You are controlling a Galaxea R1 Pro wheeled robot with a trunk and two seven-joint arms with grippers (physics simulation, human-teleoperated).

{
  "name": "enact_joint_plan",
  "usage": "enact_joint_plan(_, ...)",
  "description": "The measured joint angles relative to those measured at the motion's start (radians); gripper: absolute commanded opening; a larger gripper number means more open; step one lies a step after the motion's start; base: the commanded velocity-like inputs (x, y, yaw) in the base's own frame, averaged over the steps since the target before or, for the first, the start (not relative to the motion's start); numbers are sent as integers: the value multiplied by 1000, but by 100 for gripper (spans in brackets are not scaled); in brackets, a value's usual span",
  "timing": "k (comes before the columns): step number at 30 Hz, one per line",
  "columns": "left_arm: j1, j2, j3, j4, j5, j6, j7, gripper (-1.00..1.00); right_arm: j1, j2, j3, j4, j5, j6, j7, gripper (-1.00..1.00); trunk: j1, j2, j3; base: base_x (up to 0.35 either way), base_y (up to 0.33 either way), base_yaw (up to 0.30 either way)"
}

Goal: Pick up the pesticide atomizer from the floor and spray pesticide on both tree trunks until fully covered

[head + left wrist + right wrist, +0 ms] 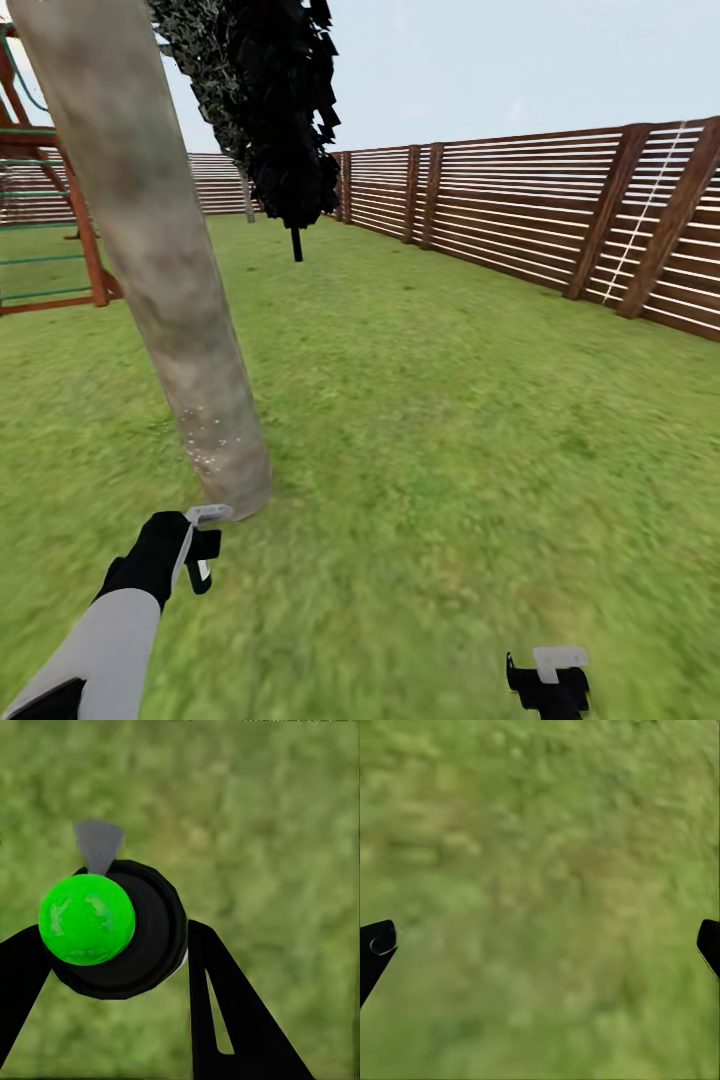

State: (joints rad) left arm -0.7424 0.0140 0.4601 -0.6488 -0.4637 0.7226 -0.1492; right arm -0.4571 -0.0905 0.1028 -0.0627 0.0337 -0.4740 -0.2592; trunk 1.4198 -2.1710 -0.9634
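the left claw gripped the pesticide atomizer, close to the foot of the tree trunk. white specks dotted the trunk low down. the right claw hung wide apart over the grass.

Setting: I am working in an outdoor garden, simulator-rendered. Green lawn covers the ground across the head view. A brown horizontal-slat wooden fence runs along the right side and across the back of the frame. A thick mottled grey-tan tree trunk rises at left, a dark cypress-like tree at upper centre. A red wooden play frame stands at the far left. Pale sky above. Both wrist views look down on grass.
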Motion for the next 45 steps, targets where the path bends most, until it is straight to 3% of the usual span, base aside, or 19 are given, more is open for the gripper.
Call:
enact_joint_plan(15,0,-2,1,0,2,0,0,-100,0,-1,0,1,0,1,2,100,0,0,0,205,-220,19)
enact_joint_plan(32,0,1,0,-2,-1,-1,0,-100,0,0,0,1,0,0,2,100,0,0,0,70,-267,259)
enact_joint_plan(45,0,2,1,-2,-1,-2,0,-100,0,0,0,1,0,0,2,100,0,0,0,135,-257,55)
